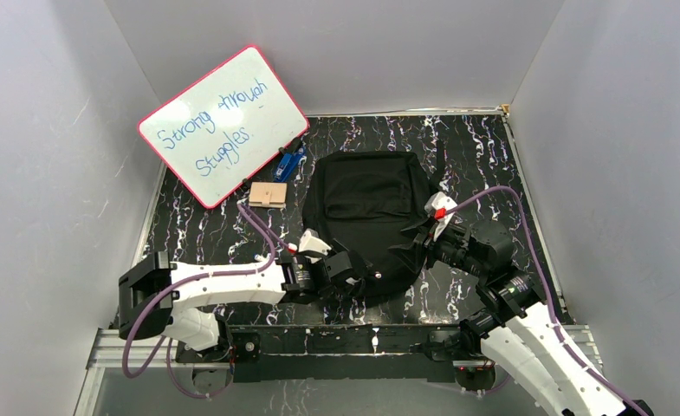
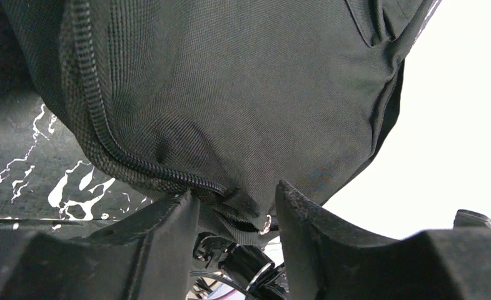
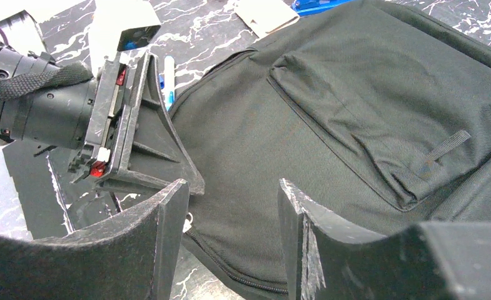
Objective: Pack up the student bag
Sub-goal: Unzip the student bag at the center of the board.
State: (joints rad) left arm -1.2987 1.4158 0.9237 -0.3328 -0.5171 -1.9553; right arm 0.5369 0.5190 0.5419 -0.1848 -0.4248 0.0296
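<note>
Black fabric student bag [image 1: 366, 199] lies flat mid bench [image 1: 483, 165], looks zipped shut, left tool [image 1: 351, 274] spread open around its zipper [image 2: 99, 134] at 6 o'clock, right tool [image 1: 424, 232] open over the 4 o'clock corner, guessing to hold and unzip it.

Student bag [image 2: 230, 94], cropped at top

We see the student bag [image 1: 366, 217] in plain black weave. The table [image 1: 483, 147] is black, veined with white marbling. The whiteboard [image 1: 223, 126] is white, pink-framed, lettered in blue. A small item [image 1: 288, 163] is blue, a flat piece [image 1: 267, 193] tan, the cable [image 1: 261, 227] purple.
</note>
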